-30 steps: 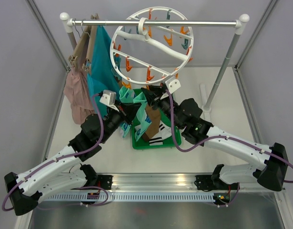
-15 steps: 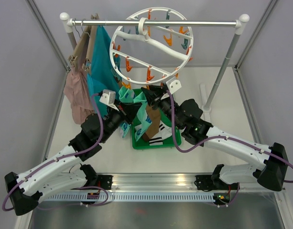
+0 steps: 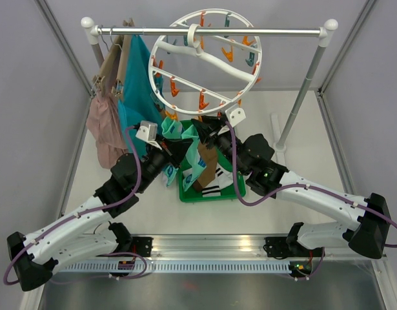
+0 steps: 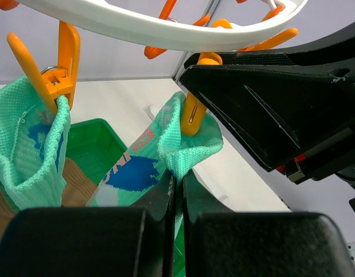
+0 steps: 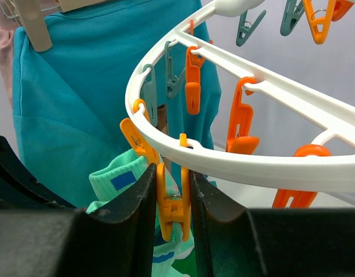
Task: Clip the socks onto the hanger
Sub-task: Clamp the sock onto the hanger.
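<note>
The white ring hanger [image 3: 219, 62] hangs from the rail, with orange and teal pegs. My left gripper [image 3: 179, 147] is shut on the cuff of a mint-teal sock [image 4: 191, 144] and holds it up into an orange peg [image 4: 191, 112] under the ring [image 4: 165, 32]. My right gripper [image 5: 172, 190] is shut on that orange peg [image 5: 172, 210], its fingers pressing the two handles, just below the rim [image 5: 252, 167]. Another mint-teal sock [image 4: 27, 150] hangs clipped from the neighbouring orange peg [image 4: 56, 63]. A brown sock [image 3: 206, 169] and a white black-striped sock [image 3: 214, 189] lie in the basket.
A green basket [image 3: 237, 187] sits on the table under both grippers. A large teal garment [image 3: 137, 84] and a pink-beige garment [image 3: 104, 126] hang on tan hangers at the rail's left. The rail's right post [image 3: 305, 90] slants down to the table.
</note>
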Robot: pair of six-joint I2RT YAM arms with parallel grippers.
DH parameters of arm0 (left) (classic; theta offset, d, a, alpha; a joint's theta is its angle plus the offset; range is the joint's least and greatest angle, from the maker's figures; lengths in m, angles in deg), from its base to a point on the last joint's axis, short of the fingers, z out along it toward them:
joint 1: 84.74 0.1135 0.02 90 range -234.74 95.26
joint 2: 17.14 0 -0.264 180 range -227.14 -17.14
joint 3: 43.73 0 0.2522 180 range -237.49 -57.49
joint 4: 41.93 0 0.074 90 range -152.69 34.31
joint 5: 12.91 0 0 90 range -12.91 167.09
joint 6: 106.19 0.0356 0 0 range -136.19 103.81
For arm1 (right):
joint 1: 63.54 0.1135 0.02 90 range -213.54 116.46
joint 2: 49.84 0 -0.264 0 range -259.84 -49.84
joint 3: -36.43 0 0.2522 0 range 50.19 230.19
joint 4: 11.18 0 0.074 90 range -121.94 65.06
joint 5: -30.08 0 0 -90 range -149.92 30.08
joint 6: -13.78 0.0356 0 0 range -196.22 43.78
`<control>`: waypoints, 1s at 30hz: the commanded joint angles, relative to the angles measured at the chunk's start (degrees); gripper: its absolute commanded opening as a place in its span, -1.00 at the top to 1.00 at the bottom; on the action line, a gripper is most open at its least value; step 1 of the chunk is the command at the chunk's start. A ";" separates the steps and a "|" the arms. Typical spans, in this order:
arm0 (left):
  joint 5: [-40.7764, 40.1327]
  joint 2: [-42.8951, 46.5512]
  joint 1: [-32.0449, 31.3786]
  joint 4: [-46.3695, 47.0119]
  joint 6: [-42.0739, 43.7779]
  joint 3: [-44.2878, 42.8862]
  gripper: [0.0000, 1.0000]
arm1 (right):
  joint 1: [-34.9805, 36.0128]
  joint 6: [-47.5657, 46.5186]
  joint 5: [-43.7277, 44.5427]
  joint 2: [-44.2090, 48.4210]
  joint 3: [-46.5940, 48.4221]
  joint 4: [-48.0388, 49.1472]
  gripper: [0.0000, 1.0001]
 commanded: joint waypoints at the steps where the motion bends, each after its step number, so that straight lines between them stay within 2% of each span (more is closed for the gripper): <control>1: -0.24 -0.13 0.27 3.70 -1.72 -2.53 0.95 | 0.22 1.95 0.47 0.93 0.26 -0.96 0.40; 4: -0.24 -0.39 0.27 3.52 -1.63 -2.70 0.95 | 0.22 2.04 0.56 0.84 0.43 -1.84 0.16; 5: -0.32 -0.48 0.27 3.26 -1.63 -2.88 0.95 | 0.22 2.04 0.56 0.84 0.43 -2.10 0.00; 7: -0.50 -0.83 0.27 3.08 -1.46 -3.06 0.95 | 0.22 3.52 0.56 1.02 0.43 -2.28 -0.14; 8: -0.50 -0.92 0.27 2.82 -1.46 -3.23 0.95 | 0.22 3.62 0.47 1.02 0.52 -2.54 -0.27; 11: -1.03 -1.01 0.27 2.21 -0.93 -3.93 0.95 | 0.22 4.59 0.74 1.81 0.52 -3.07 -0.39; 15: -3.74 -1.27 0.36 -1.73 1.44 -5.77 0.95 | 0.22 6.96 0.83 3.12 1.49 -5.96 -0.47; 22: -13.06 -2.50 0.36 -13.07 9.78 -14.90 0.94 | 0.22 11.71 0.56 8.30 0.26 -12.47 -0.53; 30: -19.91 -2.68 0.89 -18.36 19.01 -20.98 0.94 | 0.22 15.92 5.83 13.75 -3.07 -20.29 -0.55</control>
